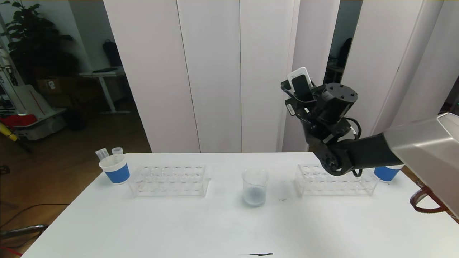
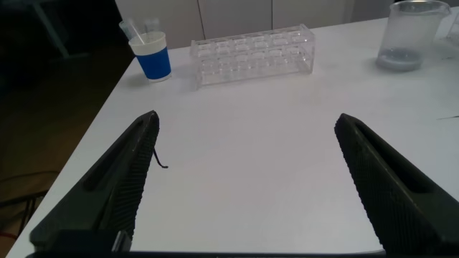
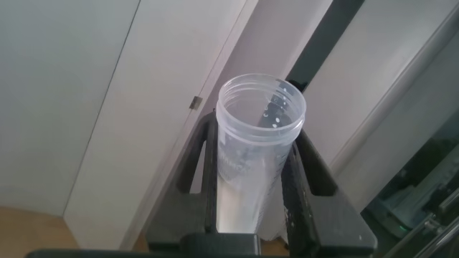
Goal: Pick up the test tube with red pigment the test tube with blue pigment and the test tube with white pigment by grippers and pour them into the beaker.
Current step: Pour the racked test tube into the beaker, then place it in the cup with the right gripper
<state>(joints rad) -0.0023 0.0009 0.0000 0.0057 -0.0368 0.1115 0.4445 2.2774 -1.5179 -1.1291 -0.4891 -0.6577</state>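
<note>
Right gripper (image 3: 251, 208) raised above table's (image 1: 179, 222) right side, fingers clamped on test tube with white pigment (image 3: 252, 150), mouth up; left gripper (image 2: 244, 186) spread wide, low over table; beaker (image 1: 255, 186) stands centre, btwn two racks.

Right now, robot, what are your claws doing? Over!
Right claw shut on a test tube, raised high behind the right rack. Left claw open, empty, low over the table. Beaker centre, nothing blocking it.
</note>
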